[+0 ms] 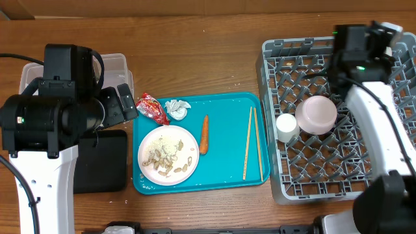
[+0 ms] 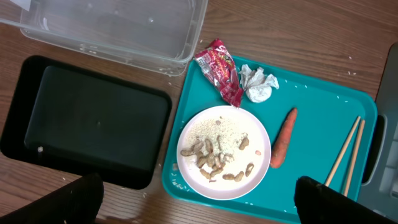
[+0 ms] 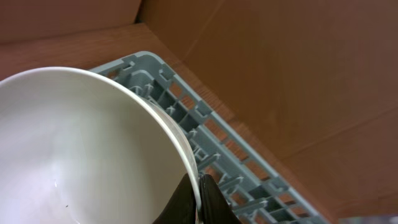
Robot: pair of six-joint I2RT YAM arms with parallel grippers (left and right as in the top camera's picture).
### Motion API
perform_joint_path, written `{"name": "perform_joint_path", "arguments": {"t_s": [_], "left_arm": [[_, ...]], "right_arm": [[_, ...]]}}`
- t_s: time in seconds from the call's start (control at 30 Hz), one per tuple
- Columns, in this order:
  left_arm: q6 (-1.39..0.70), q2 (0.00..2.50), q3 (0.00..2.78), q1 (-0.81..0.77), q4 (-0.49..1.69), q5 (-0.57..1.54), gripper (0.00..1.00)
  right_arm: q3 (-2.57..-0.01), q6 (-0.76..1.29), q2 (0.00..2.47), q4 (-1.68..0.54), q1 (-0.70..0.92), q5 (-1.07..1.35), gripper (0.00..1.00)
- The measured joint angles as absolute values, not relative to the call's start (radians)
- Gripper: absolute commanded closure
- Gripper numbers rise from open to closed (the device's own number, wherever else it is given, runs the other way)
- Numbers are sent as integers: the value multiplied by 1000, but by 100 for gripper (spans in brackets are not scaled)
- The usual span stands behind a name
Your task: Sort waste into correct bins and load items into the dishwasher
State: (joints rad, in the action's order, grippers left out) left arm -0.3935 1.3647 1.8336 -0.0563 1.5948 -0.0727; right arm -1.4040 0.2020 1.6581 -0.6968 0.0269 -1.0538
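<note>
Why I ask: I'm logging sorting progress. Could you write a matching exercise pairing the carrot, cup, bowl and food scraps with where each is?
1 carrot
2 cup
3 bowl
4 food scraps

A on the white plate
B rim pinched by the right gripper
C loose in the grey rack
D on the teal tray, between plate and chopsticks

Pairs: 1-D, 2-C, 3-B, 4-A.

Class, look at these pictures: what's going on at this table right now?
The right gripper pinches a bowl by its rim at the rack, where a cup stands. The left gripper hangs open by the teal tray, where the wrapper, tissue, carrot, chopsticks and plate of scraps lie unsorted.
</note>
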Motion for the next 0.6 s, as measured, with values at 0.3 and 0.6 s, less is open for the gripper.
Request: {"name": "perform_joint_path", "arguments": {"t_s": [0.3, 0.6], "left_arm": [[-393, 1365, 1834, -56, 1595, -73, 0], [-393, 1365, 1834, -56, 1594, -73, 0]], "right_arm": [[-1404, 94, 1847, -618, 92, -1303, 96], [-1404, 2, 1868, -542, 133, -1351, 96]]}}
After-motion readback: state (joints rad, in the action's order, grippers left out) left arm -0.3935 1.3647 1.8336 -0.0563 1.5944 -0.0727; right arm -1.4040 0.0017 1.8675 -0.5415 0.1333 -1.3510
